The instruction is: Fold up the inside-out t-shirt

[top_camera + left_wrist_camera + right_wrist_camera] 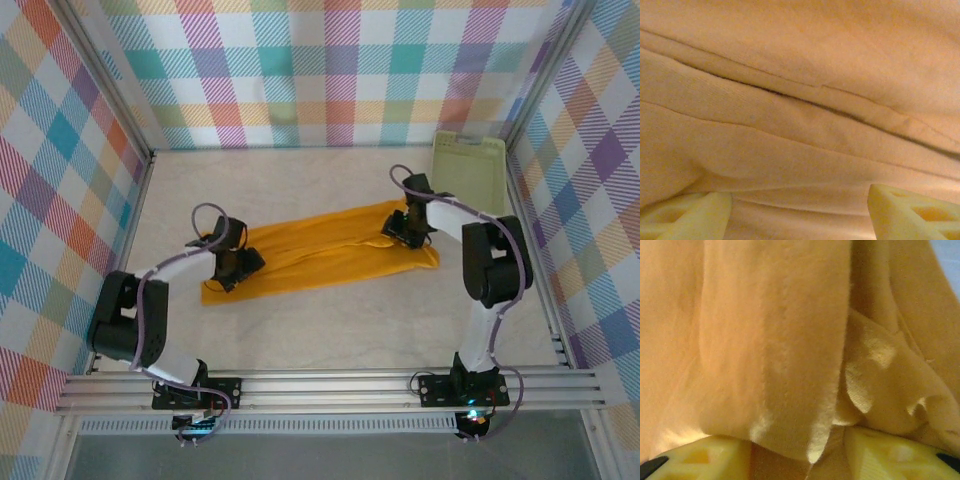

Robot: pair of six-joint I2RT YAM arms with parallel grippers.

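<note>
- L gripper: pale yellow fingers spread wide, cloth lying loose under and btwn them – released; tips down on the left end of the mustard-yellow cotton t-shirt, whose seam ridges run across just ahead in the wrist view
- R gripper: fingers part-way apart w/ a hanging flap of the t-shirt btwn them; can't tell if clamped or just draped
- the t-shirt lies as a long narrow folded band across mid table, left end nearer the arm bases, right end further back & bunched
- pale green plastic basket in the back-right corner, just behind R gripper, near the band's right end
- beige table top btwn band & arm bases; checked cloth walls on three sides
- L arm: elbow folded out to the left, forearm reaching right to the cloth
- R arm: upright from its base, elbow high at right, forearm bent back left & down onto the cloth
</note>
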